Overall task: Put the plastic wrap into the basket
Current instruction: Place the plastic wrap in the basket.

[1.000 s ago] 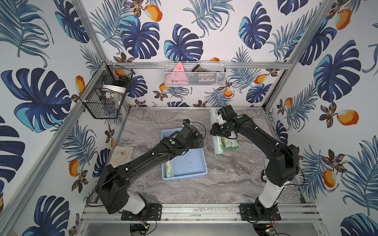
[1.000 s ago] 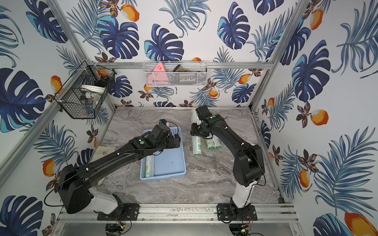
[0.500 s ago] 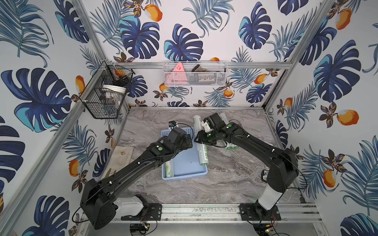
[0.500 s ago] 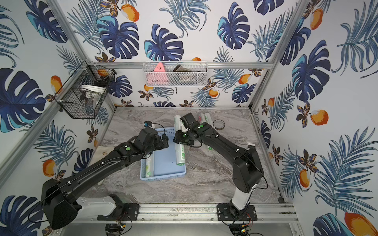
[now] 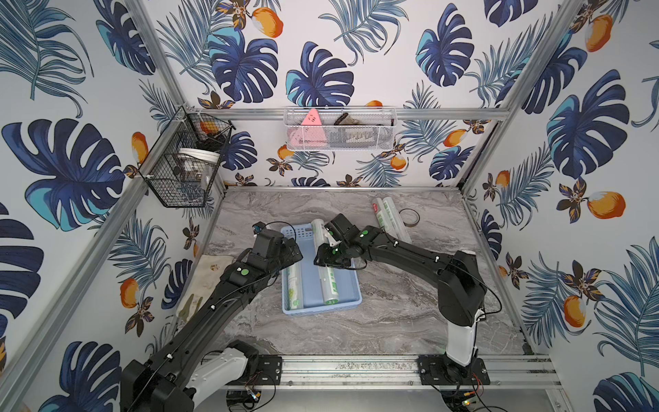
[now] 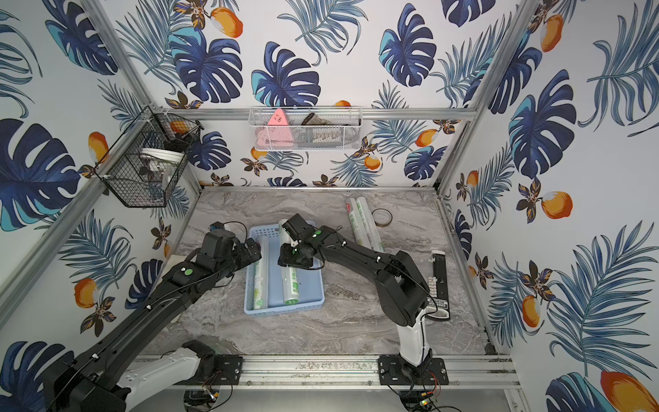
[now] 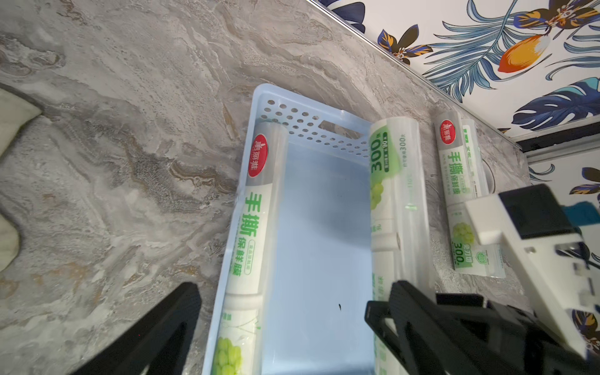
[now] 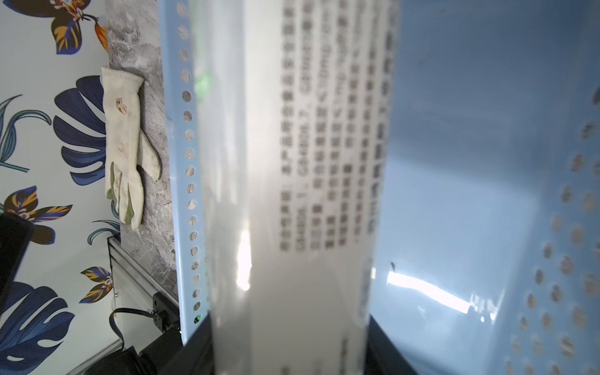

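Rolls of plastic wrap lay in three places. The light-blue basket point(image 5: 321, 309) sat in the middle of the marble-patterned tabletop point(image 5: 392, 314). The first roll point(image 5: 295, 289) lay flat inside it along its left wall, with its red mark toward the far end, as the left wrist view showed.

The second roll point(image 5: 330, 285) was in the right claw point(image 5: 333, 260), which was clamped on it about halfway along. This roll ran lengthwise over the right half of the basket. Its "300" end reached over the far rim and its other end sat low by the near wall. Whether it touched the basket floor could not be told.

The third roll point(image 5: 381, 214) and the fourth roll point(image 5: 393, 212) lay side by side on the tabletop at the back right, well apart from the basket and partly hidden by the right arm. A small brown tape ring point(image 5: 410, 217) sat just beside them.

The left claw point(image 5: 291, 251) hovered over the far left part of the basket, its jaws spread wide and holding nothing. In the left wrist view the first roll and the bare blue floor showed between its two dark fingers point(image 7: 175, 324). A soiled white glove point(image 8: 125, 146) lay on the tabletop to the left of the basket.
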